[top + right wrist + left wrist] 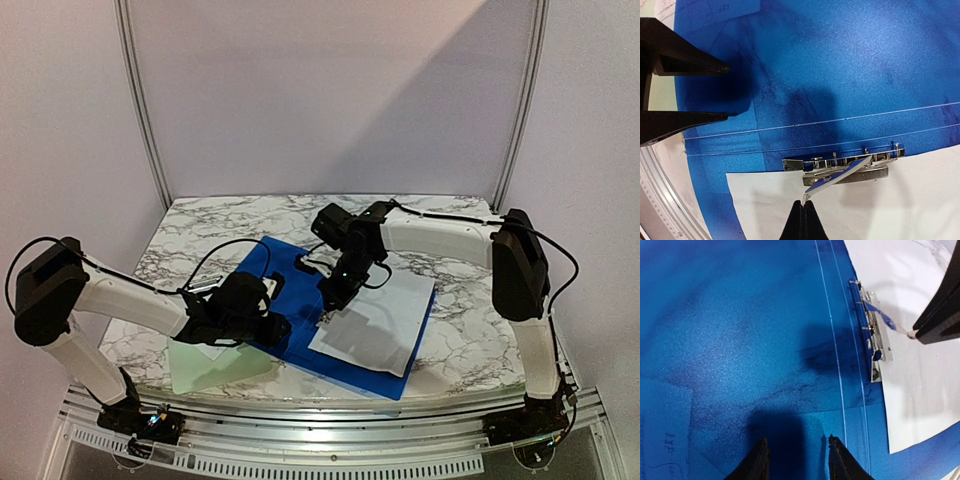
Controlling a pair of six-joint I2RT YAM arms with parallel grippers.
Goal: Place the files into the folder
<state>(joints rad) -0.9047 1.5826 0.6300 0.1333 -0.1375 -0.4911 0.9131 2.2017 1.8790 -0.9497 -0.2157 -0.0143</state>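
Note:
The blue folder lies open on the marble table. The large white sheet rests on its right half, its edge beside the metal clip. My right gripper is shut on the tip of the clip's lever, which is raised at a slant; this gripper also shows in the top view. My left gripper is open and empty just over the folder's left flap, and shows in the top view too. A small slip with writing shows faintly through the flap's corner.
A pale green sheet lies at the table's front left, partly under the folder and the left arm. The table's metal front rail runs close below the folder. Cables hang off both arms.

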